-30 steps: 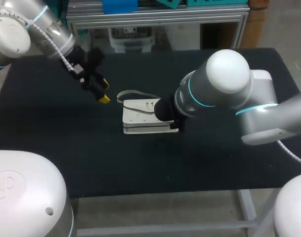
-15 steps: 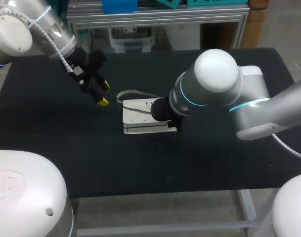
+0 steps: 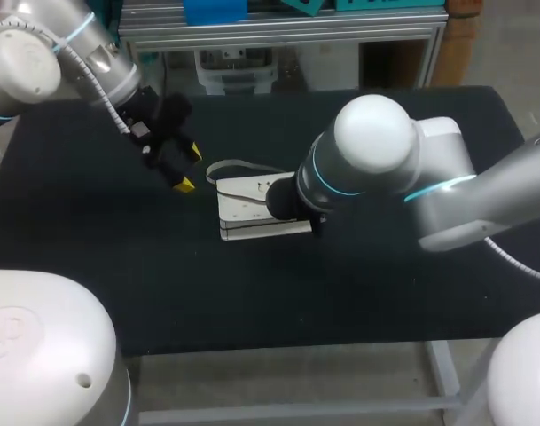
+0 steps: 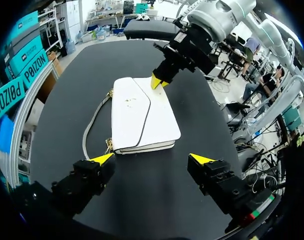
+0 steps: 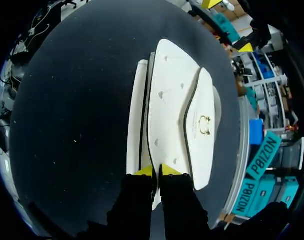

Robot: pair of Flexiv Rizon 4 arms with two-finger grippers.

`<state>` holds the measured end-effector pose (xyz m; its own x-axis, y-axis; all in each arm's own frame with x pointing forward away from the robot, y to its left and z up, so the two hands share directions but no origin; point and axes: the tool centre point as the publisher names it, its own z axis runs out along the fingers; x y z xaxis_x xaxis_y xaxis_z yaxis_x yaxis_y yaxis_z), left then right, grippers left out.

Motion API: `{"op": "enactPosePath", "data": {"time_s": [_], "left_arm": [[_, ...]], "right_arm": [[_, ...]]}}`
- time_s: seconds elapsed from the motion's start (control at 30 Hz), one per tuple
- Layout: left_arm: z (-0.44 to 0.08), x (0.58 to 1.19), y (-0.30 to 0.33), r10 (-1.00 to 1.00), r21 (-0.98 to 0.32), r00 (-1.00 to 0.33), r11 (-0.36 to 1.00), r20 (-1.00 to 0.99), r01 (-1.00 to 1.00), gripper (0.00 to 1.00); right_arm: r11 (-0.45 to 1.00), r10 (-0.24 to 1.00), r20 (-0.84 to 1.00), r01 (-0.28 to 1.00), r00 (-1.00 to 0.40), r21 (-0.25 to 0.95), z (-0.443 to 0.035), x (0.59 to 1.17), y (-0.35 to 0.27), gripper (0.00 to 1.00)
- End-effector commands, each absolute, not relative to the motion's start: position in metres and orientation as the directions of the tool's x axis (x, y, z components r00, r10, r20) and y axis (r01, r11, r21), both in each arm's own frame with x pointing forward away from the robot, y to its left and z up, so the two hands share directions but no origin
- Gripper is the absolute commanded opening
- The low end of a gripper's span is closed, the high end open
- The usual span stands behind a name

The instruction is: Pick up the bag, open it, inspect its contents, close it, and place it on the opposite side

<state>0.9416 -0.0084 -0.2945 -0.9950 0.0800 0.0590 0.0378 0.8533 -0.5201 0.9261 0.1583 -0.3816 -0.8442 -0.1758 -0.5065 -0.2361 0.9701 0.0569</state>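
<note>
1. Two arms are over the black table [image 3: 385,284], and the white bag [image 3: 247,213] lies flat near its centre, flap closed. Its strap [image 3: 238,166] loops out on the cloth at the bag's 11 o'clock.
2. From the head view, the right arm comes in from 3 o'clock and covers the bag's right end. In the right wrist view, the right gripper [image 5: 155,172] has its yellow tips almost together. The bag's thin edge runs into the slit between them, so it looks clamped on that edge.
3. The left gripper [image 3: 190,167] hangs at about the bag's 10 o'clock, near the strap but touching nothing. In its own wrist view its fingers stand wide apart, with the bag just ahead of them and nothing between.
4. My judgement is that the first step, picking the bag up, is in hand. The bag is gripped but is still flat on the table, and opening has not begun.
5. The next move probably calls for a steady lift by the right arm, since a pinch on so thin an edge could slip. The left gripper would then need to close on the flap or strap side to get the bag open.
</note>
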Motion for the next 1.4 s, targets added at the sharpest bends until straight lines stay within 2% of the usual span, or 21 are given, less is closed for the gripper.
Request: {"op": "enactPosePath", "data": {"time_s": [0.03,0.17,0.57,0.63,0.77,0.87,0.9,0.93,1.0,1.1,1.3,1.4], "left_arm": [[-0.296,0.935,-0.005,0.180,-0.564,-0.984,0.811,-0.015,0.157,1.00],[-0.299,0.931,-0.010,0.280,-0.589,-0.956,0.760,-0.088,0.277,1.00],[-0.298,0.931,-0.012,0.290,-0.590,-0.954,0.759,-0.074,0.277,1.00],[-0.305,0.929,-0.021,0.300,-0.535,-0.938,0.771,-0.174,0.345,1.00],[-0.315,0.928,-0.037,0.339,-0.521,-0.890,0.723,-0.304,0.453,1.00],[-0.315,0.928,-0.044,0.336,-0.532,-0.869,0.691,-0.363,0.489,0.83],[-0.315,0.926,-0.047,0.318,-0.525,-0.858,0.688,-0.404,0.502,0.67],[-0.316,0.925,-0.049,0.327,-0.533,-0.845,0.665,-0.423,0.524,0.60],[-0.317,0.923,-0.052,0.319,-0.530,-0.827,0.647,-0.464,0.547,0.61],[-0.320,0.923,-0.055,0.317,-0.536,-0.803,0.615,-0.505,0.579,0.51],[-0.331,0.923,-0.068,0.360,-0.484,-0.736,0.576,-0.573,0.659,0.55],[-0.335,0.926,-0.076,0.375,-0.464,-0.715,0.567,-0.590,0.681,0.67]], "right_arm": [[0.975,-0.155,-0.522,-0.215,-0.839,0.056,-0.389,0.919,0.163,0.00],[0.979,-0.129,-0.532,-0.192,-0.837,0.065,-0.393,0.913,0.163,0.00],[0.980,-0.116,-0.530,-0.183,-0.840,0.075,-0.393,0.912,0.163,0.00],[0.980,-0.116,-0.530,-0.183,-0.840,0.075,-0.393,0.912,0.163,0.00],[0.980,-0.116,-0.530,-0.183,-0.840,0.075,-0.393,0.912,0.163,0.00],[0.980,-0.116,-0.530,-0.183,-0.840,0.075,-0.393,0.912,0.163,0.00],[0.980,-0.116,-0.530,-0.183,-0.840,0.075,-0.393,0.912,0.163,0.00],[0.980,-0.116,-0.530,-0.183,-0.840,0.075,-0.393,0.912,0.163,0.00],[0.980,-0.116,-0.530,-0.183,-0.840,0.075,-0.393,0.912,0.163,0.00],[0.980,-0.116,-0.530,-0.183,-0.840,0.075,-0.393,0.912,0.163,0.00],[0.980,-0.116,-0.530,-0.183,-0.840,0.075,-0.393,0.912,0.163,0.00],[0.980,-0.116,-0.530,-0.183,-0.840,0.075,-0.393,0.912,0.163,0.00]]}}
